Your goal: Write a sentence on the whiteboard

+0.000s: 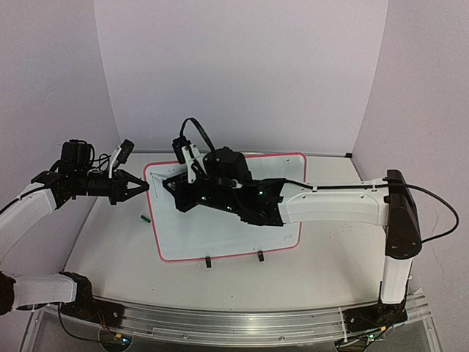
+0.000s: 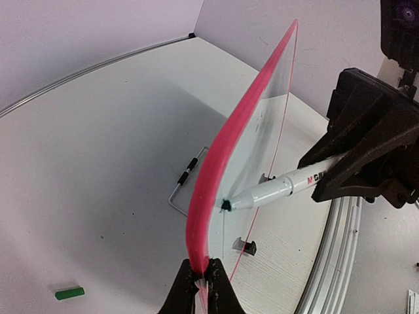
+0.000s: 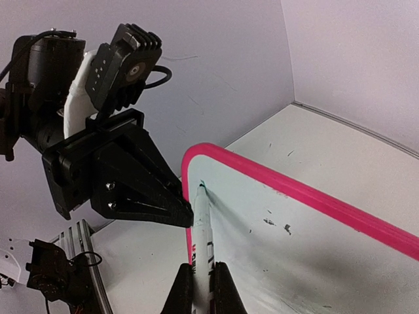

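Left claw (image 2: 201,276) clamped on whiteboard (image 2: 219,150) frame, right claw (image 3: 203,280) gripping marker (image 3: 200,226), tip at whiteboard corner

Marker (image 2: 278,188) tip on whiteboard (image 1: 220,235), near its left edge

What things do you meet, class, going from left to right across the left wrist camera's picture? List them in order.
Small green piece → whiteboard, seen along its pink edge → marker → right pincer holding that marker.
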